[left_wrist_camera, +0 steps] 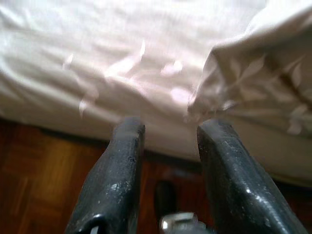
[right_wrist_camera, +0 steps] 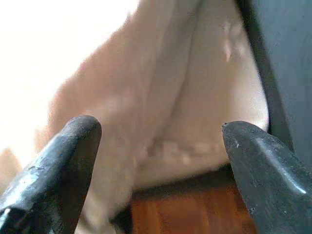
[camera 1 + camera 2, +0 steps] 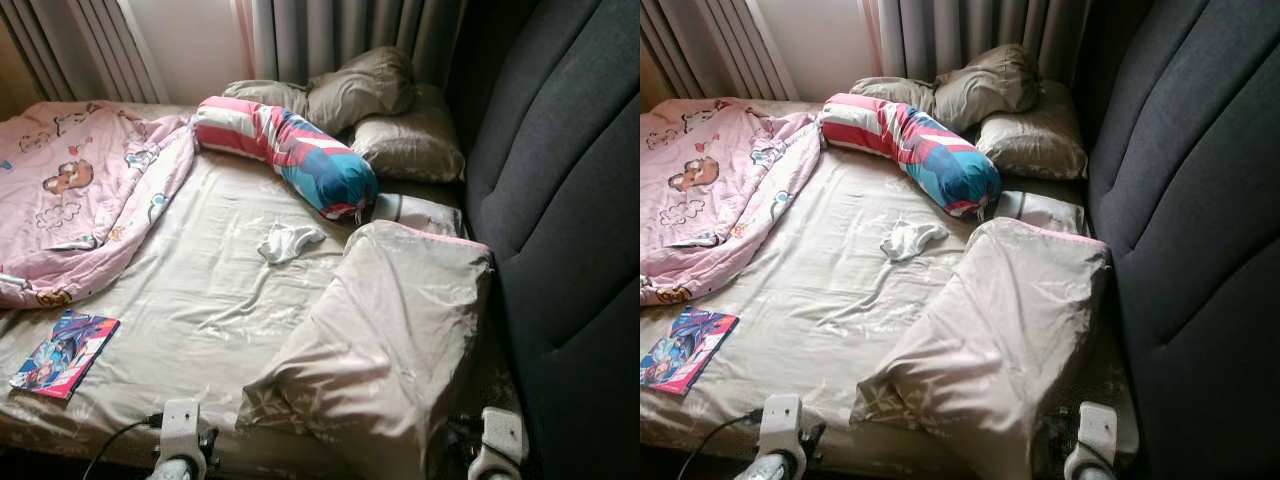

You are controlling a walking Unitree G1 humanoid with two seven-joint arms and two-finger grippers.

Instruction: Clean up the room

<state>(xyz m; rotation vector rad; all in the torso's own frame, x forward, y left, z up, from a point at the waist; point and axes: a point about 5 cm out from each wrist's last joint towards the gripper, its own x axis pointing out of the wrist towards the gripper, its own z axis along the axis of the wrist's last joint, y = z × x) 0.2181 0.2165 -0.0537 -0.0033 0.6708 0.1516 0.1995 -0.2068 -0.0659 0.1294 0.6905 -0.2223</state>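
Your right gripper (image 2: 158, 146) hovers with fingers spread wide and empty at the bed's near edge, beside the dark padded headboard (image 3: 570, 200). Directly ahead lies the large beige satin pillow (image 3: 385, 340), its long axis running away from you. Your left gripper (image 1: 168, 141), narrower, empty, sits farther off.

Rumpled beige pillow (image 3: 375, 340) lies on bed (image 3: 200, 300) beside headboard (image 3: 570, 200).

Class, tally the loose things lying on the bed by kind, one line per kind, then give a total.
Pillows: 4
Bolster: 1
Quilt: 1
Book: 1
White cloth: 1
Total: 8
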